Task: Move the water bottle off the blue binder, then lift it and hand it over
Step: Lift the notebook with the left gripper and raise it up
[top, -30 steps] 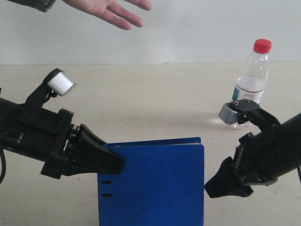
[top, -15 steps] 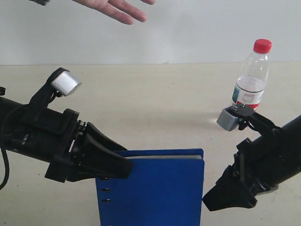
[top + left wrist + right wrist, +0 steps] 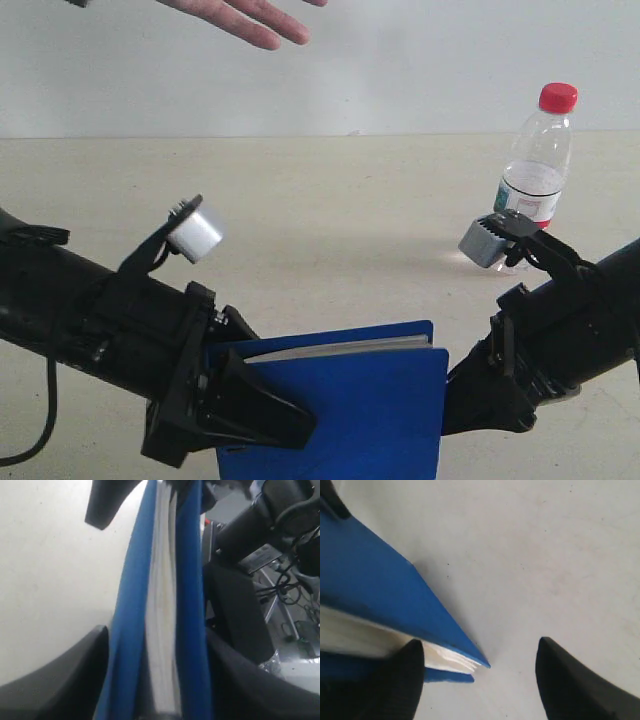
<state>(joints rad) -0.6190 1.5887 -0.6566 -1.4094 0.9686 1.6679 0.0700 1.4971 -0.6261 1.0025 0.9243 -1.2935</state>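
Observation:
The blue binder (image 3: 350, 410) stands tilted on edge at the bottom centre, with white pages showing between its covers. My left gripper (image 3: 280, 420) holds it from the left. In the left wrist view the binder (image 3: 190, 605) sits edge-on between the jaws of the left gripper (image 3: 157, 645), each cover against a finger. My right gripper (image 3: 465, 395) is open at the binder's right edge. In the right wrist view the binder's corner (image 3: 370, 580) lies beside one finger of the right gripper (image 3: 479, 645). The water bottle (image 3: 535, 170) stands upright on the table at the far right, apart from both.
A person's open hand (image 3: 250, 20) hovers at the top left above the table. The beige table (image 3: 330, 220) runs back to a pale wall. The right arm's wrist camera (image 3: 485, 240) sits in front of the bottle's base.
My left arm swung right and down along the binder. The binder sank lower, tilted, and its covers parted to show pages. The right gripper stayed open at its right edge.

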